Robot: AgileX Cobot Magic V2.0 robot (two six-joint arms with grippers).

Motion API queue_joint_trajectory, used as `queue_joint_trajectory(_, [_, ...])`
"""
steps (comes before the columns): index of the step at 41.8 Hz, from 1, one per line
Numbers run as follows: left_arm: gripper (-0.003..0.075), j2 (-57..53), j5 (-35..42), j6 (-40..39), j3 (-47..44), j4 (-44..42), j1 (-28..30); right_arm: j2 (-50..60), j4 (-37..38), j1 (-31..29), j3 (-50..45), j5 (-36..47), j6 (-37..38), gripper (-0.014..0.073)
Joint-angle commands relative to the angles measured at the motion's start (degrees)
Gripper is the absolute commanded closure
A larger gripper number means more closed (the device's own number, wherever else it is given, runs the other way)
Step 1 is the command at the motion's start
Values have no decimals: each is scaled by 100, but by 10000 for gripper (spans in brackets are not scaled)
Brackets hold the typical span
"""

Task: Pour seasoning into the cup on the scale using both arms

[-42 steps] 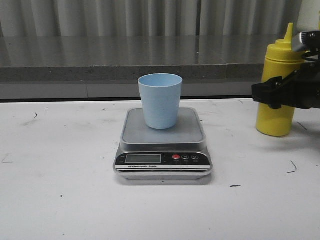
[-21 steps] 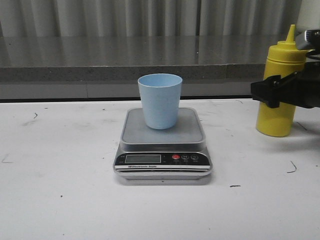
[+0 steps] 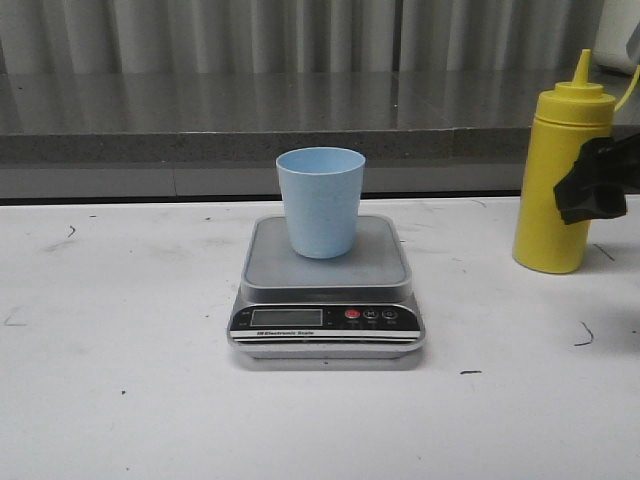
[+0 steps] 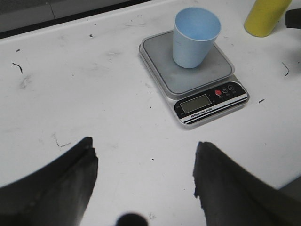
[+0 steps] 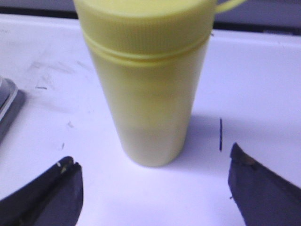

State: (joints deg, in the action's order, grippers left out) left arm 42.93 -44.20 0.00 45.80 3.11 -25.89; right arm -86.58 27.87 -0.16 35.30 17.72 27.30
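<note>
**Right pincer backs off the seasoning bottle; grasp released**

Seasoning: stands upright on the counter at the right edge of the front view, nozzle up, cap on. Not lifted, not tilted. In the right wrist view the bottle fills the centre, with both dark fingers low at the frame's bottom corners, clear of its sides.

Change: a second ago the right pincer reached across the bottle's front, its black body covering the mid-section. Half a second ago it sat slightly higher, same overlap. Now only a dark block shows at the far right of the front view, overlapping just the bottle's right edge. The arm has drawn back toward the frame edge. Bottle position unchanged across all three front pictures.

Right pincer state: spread wide, holding nothing; bottle sits between the fingers' line but farther out, untouched.

Cup: upright on the scale, centre of the front view, unmoved. Contents not visible from here.

Left pincer: partly open, empty, fingers at the bottom of the left wrist view, well apart from the scale and cup.

Judgement: pouring is over. The retreat reads as a withdrawal after releasing the bottle; no further grasp on the bottle is needed.
</note>
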Motion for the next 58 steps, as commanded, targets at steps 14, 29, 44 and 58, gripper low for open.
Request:
queue_joint_trajectory(14, [281,-29,404,0,145,49,2,1965,732,1202,183,-3584,1256,-50])
queue_joint_trajectory(29, [281,-29,404,0,145,49,2,2627,-3005,1505,928,-5402,-2806,-50])
queue_joint_trajectory(44, [281,-29,404,0,145,49,2,4454,-3101,1505,762,-5426,-2958,-50])
queue_joint_trajectory(58, [281,-29,404,0,145,49,2,5723,-3101,1505,762,-6519,-2958,-50])
